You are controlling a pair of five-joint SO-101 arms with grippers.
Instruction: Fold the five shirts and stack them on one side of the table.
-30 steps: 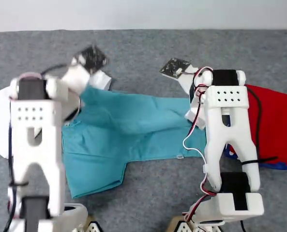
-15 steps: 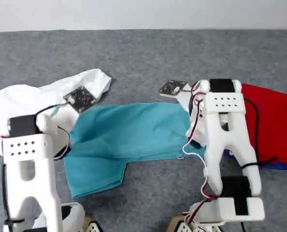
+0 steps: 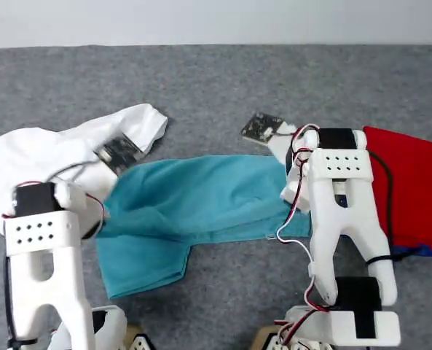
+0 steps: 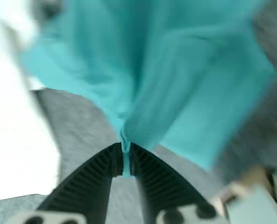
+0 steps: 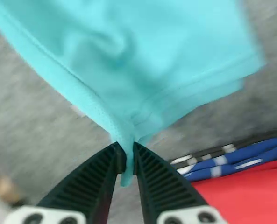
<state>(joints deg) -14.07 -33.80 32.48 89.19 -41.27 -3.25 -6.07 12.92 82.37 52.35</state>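
The teal cotton shirt lies partly folded across the centre of the high view. My left gripper and right gripper each pinch its edge. I should move the 2 evenly, so the fold comes out straight.

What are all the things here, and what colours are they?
teal shirt: 1, teal, middle of the table, stretched between the two arms
white shirt: 1, white, crumpled beside the teal shirt's left end
red shirt: 1, red, at the table's right side
blue shirt: 1, blue with white stripes, under the red shirt
table: 1, grey, under everything
left gripper: 1, black fingers, shut on teal shirt
right gripper: 1, black fingers, shut on teal shirt
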